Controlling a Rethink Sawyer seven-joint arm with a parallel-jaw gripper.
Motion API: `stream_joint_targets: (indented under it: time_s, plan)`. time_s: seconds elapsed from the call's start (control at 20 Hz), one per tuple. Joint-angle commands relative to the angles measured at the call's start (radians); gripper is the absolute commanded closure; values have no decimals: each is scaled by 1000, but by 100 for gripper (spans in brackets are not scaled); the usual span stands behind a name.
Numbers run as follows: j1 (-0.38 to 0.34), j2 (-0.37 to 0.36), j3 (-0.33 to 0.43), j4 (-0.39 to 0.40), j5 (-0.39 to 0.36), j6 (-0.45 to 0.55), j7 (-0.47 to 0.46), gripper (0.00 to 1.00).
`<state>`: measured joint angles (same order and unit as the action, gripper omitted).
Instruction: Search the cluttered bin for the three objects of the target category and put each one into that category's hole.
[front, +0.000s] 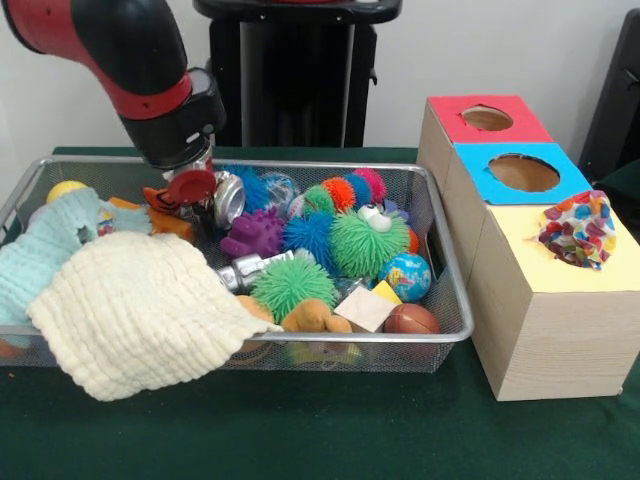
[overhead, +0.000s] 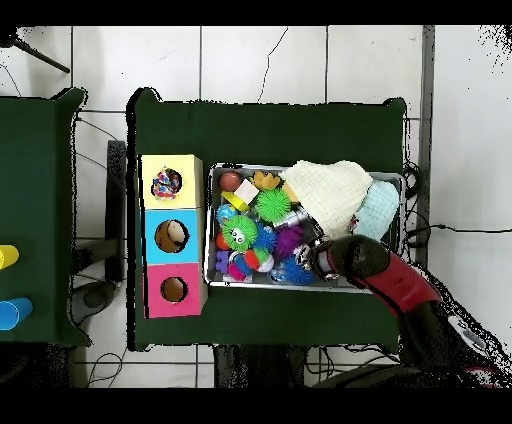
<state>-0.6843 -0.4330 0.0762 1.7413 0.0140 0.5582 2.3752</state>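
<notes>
A wire mesh bin (front: 350, 338) (overhead: 211, 200) holds a jumble of toys and cloths. A cream cloth (front: 140, 310) (overhead: 335, 192) hangs over its front rim, with a light blue cloth (front: 45, 250) (overhead: 378, 205) beside it. My gripper (front: 195, 190) (overhead: 322, 258) is low in the bin's back part, next to a silver can (front: 230, 200) on its side and an orange toy (front: 165, 212). Its tip is hidden among the clutter. Beside the bin are wooden boxes with a red top (front: 445, 115), a blue top (front: 470, 165) and a yellow top (front: 520, 250), each with a hole. A multicoloured cloth (front: 578, 230) (overhead: 166, 183) sits in the yellow hole.
Green (front: 290, 285), blue (front: 310, 235) and purple (front: 252, 232) spiky balls, a green googly-eyed ball (front: 365, 240), a globe ball (front: 408, 275), a brown ball (front: 410, 320) and a second can (front: 240, 272) fill the bin. Yellow (overhead: 5, 257) and blue (overhead: 12, 312) cylinders lie on a side table.
</notes>
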Motion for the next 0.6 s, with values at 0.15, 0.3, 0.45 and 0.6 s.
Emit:
stream_joint_targets:
  time_s: [0.15,0.3,0.45,0.6]
  plan:
    - [-31,98,288,169,-28,9,-135,0]
    - [14,63,250,178,-146,-283,-66,0]
    - [196,-15,58,145,-238,-531,90,0]
    - [394,-93,-144,160,-193,-641,202,0]
